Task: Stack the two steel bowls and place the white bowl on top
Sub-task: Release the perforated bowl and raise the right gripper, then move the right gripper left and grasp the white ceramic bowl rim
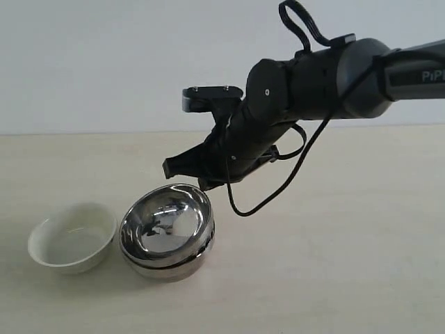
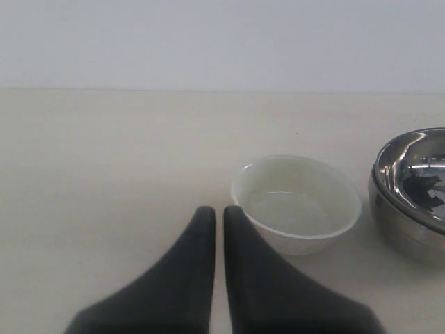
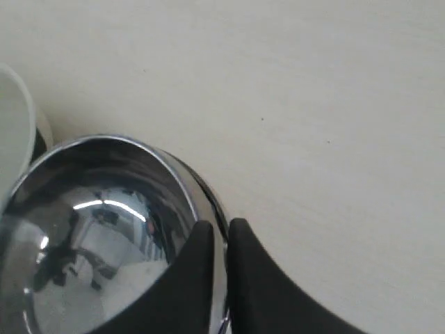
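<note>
Steel bowls (image 1: 167, 231) nested, lower mostly hidden; right fingers (image 3: 186, 287) pinch upper rim

A pale beige table (image 1: 361, 264) with a smooth, matt top and a very faint grain fills the lower part of every view, running back to a straight line where it meets a plain white wall (image 1: 104, 62). The wall is bare and evenly lit, turning slightly greyish toward the top in the exterior view. The light is soft and diffuse, so that only weak, blurred shadows lie on the table top, and the right wrist view shows a few tiny dark specks on its surface.
</note>
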{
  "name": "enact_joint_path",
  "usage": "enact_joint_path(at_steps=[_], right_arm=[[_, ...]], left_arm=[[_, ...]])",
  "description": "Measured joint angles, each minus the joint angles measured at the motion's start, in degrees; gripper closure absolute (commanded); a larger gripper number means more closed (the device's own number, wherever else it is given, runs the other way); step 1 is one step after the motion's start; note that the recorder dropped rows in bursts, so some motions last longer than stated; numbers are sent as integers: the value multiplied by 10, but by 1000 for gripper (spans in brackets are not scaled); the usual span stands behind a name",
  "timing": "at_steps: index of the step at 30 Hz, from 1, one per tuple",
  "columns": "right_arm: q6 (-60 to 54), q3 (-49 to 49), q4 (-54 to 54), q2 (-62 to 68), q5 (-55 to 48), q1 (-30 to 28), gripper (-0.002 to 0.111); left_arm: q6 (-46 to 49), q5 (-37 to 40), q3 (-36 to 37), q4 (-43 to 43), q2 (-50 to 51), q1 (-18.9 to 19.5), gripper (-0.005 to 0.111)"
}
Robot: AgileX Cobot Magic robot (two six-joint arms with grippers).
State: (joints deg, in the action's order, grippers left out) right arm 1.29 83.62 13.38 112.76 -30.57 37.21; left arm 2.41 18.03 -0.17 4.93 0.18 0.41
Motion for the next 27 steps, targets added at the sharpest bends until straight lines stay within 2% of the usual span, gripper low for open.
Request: enact_joint_path(at_steps=[23, 27], right_arm=[[-9, -20, 6, 14, 19, 0, 108], [-60, -7, 26, 14, 19, 1, 108]], left_arm=[[0, 0, 0, 0, 0, 0, 103], [0, 0, 0, 0, 0, 0, 103]])
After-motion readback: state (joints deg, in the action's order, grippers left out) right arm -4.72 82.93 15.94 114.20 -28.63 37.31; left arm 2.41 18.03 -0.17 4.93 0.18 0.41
